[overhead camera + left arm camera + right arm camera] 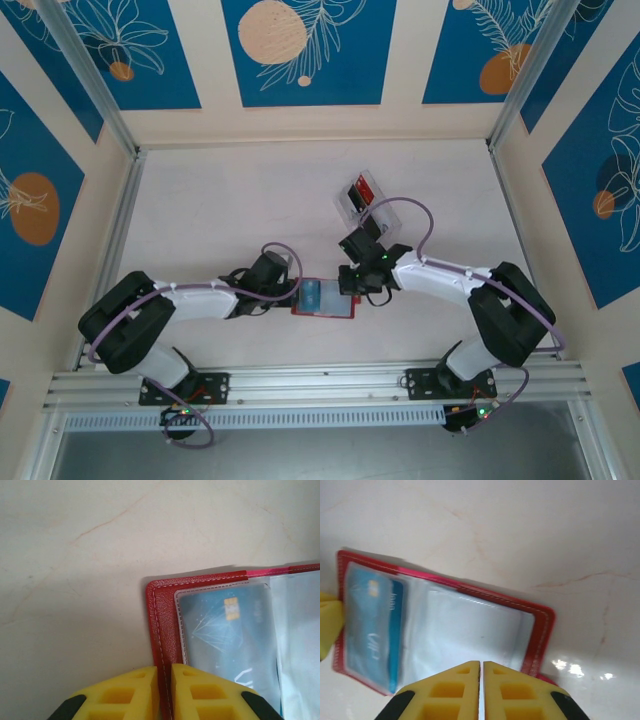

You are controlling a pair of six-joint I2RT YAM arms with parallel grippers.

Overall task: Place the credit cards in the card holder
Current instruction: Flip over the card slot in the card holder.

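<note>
From above, we see the card holder (336, 311) lying open on the desk (200, 200), its long axis running left to right between the two arms. The left gripper (292, 296) is at its left end and the right gripper (352, 282) at its right end. A teal-blue card (312, 293) sits inside its left half. Beyond the card holder, on the right arm's side, a clear tray (385, 215) holds a red card (367, 185) and a black card (355, 193). We judge the right arm the nearer one for fetching them.

In the left wrist view, the left gripper (165, 690) has its yellow fingers drawn close together, with the card holder's (162, 610) red stitched edge nipped between them, so it pins that end down. The teal-blue card (225, 625) lies under the clear sleeve just past that edge.

In the right wrist view, the right gripper (482, 685) is closed to a thin slit over the near edge of the card holder (542, 625). We cannot tell whether it pinches the sleeve or nothing at all. The empty sleeve (470, 630) lies straight ahead of it, with the teal-blue card (370, 630) on the far side of that sleeve. So the free pocket faces the right gripper.
</note>
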